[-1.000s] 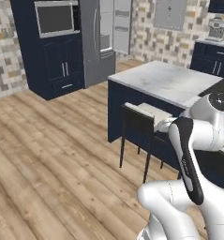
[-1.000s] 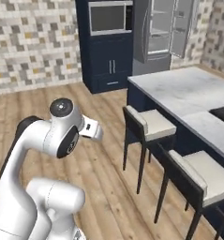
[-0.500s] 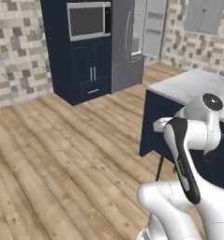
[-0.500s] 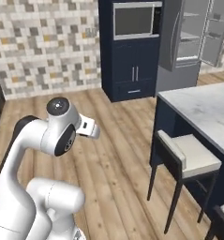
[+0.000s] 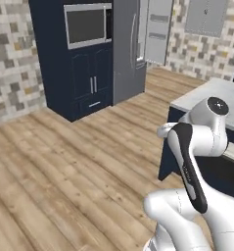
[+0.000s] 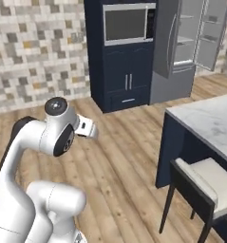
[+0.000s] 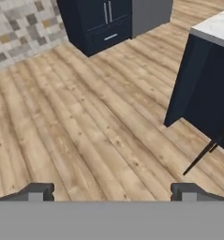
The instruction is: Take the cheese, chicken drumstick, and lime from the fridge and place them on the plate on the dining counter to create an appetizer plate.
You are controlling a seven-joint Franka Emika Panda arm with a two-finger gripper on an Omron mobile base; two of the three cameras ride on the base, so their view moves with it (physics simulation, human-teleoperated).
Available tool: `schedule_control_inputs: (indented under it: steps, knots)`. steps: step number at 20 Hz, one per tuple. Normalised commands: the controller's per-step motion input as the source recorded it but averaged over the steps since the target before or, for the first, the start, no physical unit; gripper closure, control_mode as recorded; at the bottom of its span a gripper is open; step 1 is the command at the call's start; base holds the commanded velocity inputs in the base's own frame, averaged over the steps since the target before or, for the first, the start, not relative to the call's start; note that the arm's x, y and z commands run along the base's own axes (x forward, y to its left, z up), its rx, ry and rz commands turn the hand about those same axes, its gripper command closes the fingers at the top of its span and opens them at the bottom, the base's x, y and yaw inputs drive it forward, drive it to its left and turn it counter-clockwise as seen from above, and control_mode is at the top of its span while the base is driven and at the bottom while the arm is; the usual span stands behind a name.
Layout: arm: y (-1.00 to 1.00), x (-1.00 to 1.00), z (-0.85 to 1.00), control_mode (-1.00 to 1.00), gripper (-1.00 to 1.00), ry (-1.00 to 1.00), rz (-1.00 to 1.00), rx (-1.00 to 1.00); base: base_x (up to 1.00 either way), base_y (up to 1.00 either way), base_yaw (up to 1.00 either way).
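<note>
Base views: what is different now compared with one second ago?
The base has turned, so the whole scene slid right in both base views. The fridge with its open door and the navy cabinet with the microwave appear larger and more central, and the dining counter sits further right. The tool remains open and empty, the arm folded as before.

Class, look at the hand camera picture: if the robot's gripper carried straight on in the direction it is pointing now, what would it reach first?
Most likely the bare wooden floor. The open gripper points forward and down at the planks, with nothing between its fingertips. The dining counter lies off to one side, apparently outside that line.
</note>
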Motion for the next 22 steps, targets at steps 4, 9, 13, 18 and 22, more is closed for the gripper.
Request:
schedule_control_inputs:
  steps: [4,9,13,18,22]
  knots:
    - [0.00,0.00,0.00,1.00,-1.00,0.00,0.00,0.00,1.00,0.41,-0.52]
    - [0.00,0.00,0.00,1.00,-1.00,0.00,0.00,0.00,1.00,0.71,-0.54]
    - [0.00,0.00,0.00,1.00,-1.00,0.00,0.00,0.00,1.00,0.94,-0.49]
    - [0.00,0.00,0.00,1.00,-1.00,0.00,0.00,0.00,1.00,1.00,-0.47]
    - [0.00,0.00,0.00,1.00,-1.00,0.00,0.00,0.00,1.00,1.00,-0.37]
